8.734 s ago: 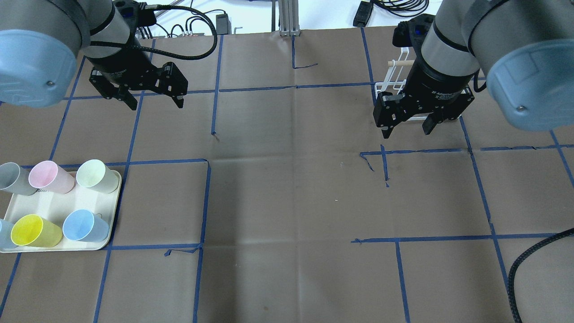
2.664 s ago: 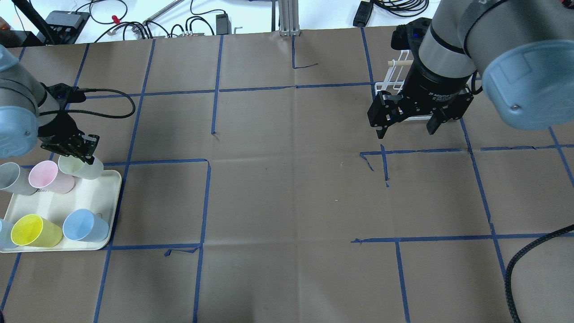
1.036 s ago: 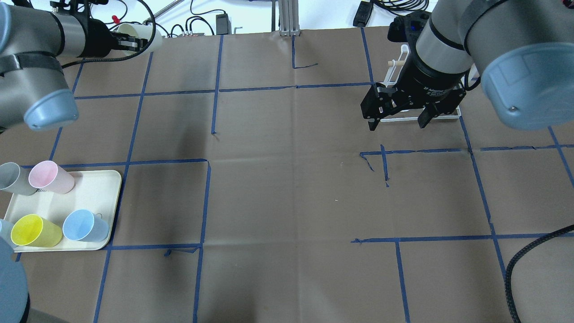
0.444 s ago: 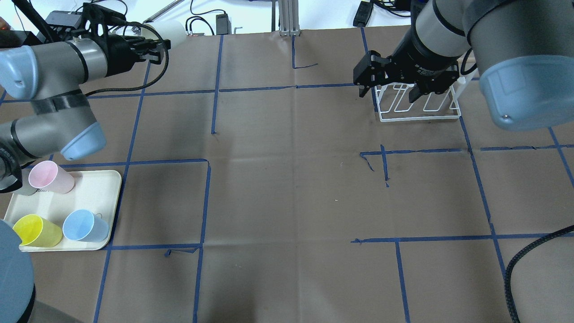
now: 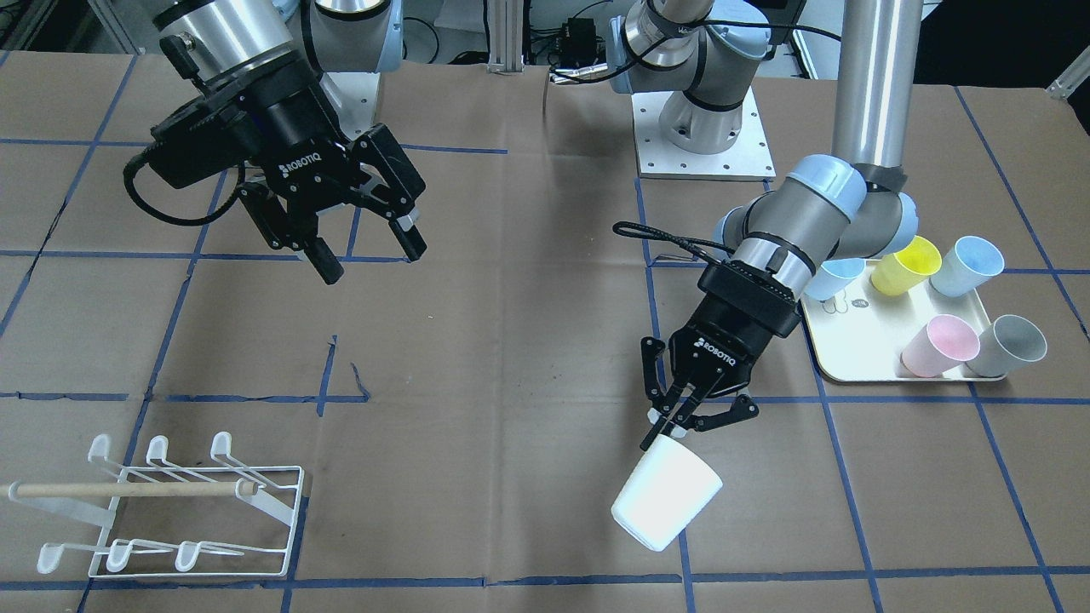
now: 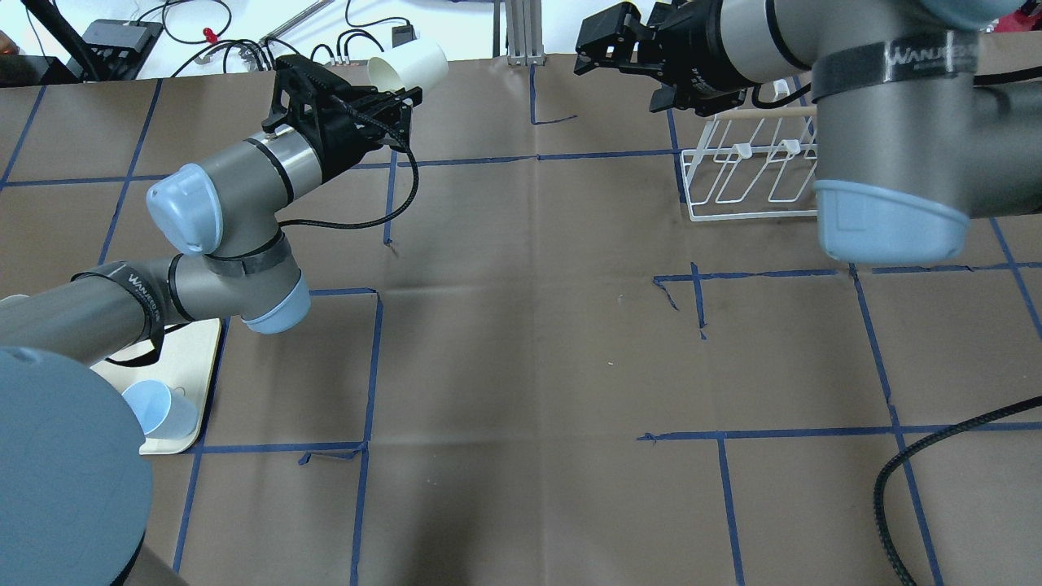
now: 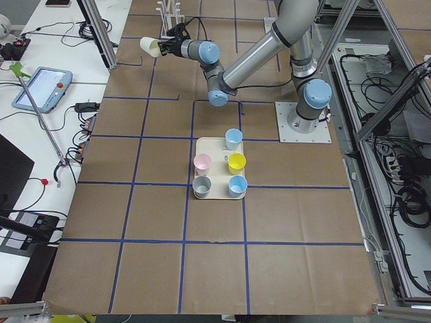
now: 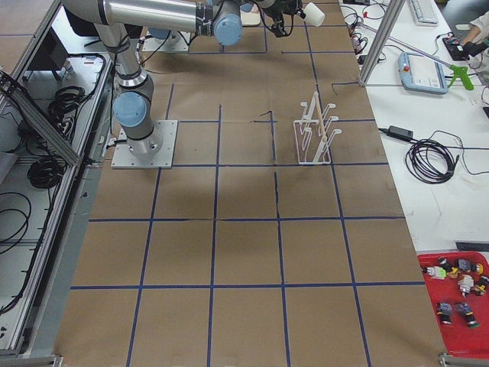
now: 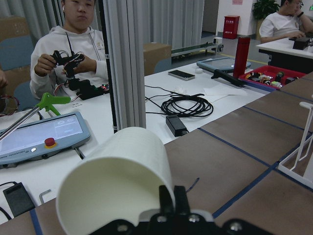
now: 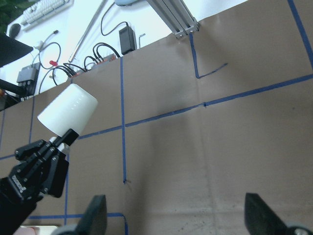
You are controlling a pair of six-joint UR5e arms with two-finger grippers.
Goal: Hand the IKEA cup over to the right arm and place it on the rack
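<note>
You now have the left gripper further along the far edge of the brown paper-covered table than it was 0.4 s ago. In the overhead view it has swung from about 10 o'clock to about 11 o'clock. Its jaws are closed down almost completely, with the fingers pinching the rim of the off-white tapered plastic cup. The cup is held off the table, lying nearly level, with its base pointing away from the gripper towards 1 o'clock.

Back at 8.7 s ago that cup stood at the far right corner of the cream rectangular tray at 8 o'clock; that corner is bare now. In the front-facing view five tapered plastic cups remain on it: two pale blue, one yellow, one pink and one grey.

The right gripper has moved too. At 0.4 s ago it hung over the small white wire rack with the light wooden dowel. It now sits at about 12 to 1 o'clock, clear of the rack on the cup's side, with its jaws spread wide and nothing between them. It is still well apart from the cup. The rack stays at about 1 to 2 o'clock with nothing hung on it.
</note>
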